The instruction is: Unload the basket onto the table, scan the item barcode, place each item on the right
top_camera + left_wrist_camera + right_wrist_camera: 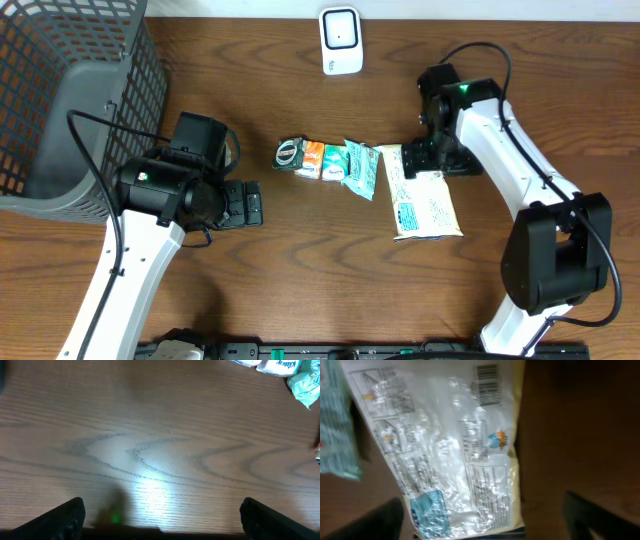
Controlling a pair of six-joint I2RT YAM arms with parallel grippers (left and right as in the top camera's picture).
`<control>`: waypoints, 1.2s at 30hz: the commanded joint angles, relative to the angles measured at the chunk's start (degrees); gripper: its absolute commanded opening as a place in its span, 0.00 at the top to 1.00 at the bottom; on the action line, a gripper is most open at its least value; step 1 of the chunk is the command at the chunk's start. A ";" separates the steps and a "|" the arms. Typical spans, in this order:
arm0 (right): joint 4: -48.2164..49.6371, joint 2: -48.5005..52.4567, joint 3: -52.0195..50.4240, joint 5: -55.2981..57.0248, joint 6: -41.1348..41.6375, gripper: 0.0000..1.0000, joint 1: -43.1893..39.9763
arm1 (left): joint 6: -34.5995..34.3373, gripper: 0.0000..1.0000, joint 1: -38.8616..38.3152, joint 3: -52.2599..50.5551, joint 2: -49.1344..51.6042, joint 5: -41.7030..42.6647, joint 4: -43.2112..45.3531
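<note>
Two spread wide | left tool (160, 522) over table (160, 435) | right tool (482, 520) over bag (455, 450)

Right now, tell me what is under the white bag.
Only the wooden table shows around the white bag, which lies flat on it. Anything beneath the bag is covered.

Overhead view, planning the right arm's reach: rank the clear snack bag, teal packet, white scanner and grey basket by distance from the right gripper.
1. Clear snack bag, under the right gripper.
2. Teal packet, just beside, toward centre.
3. White scanner, far table edge.
4. Grey basket, left arm's side.
</note>
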 commanded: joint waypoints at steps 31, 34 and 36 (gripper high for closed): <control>22.36 -0.04 -33.57 -44.44 -14.99 0.15 -27.39 | -0.52 0.02 0.22 -0.22 0.20 0.50 -0.13; 26.27 -0.04 -36.28 -44.44 -12.24 0.23 -27.02 | -0.52 0.03 0.22 -0.22 0.20 0.50 -0.13; 28.37 -0.04 -37.68 -44.44 -11.28 0.24 -26.71 | -0.52 0.02 0.22 -0.22 0.20 0.50 -0.15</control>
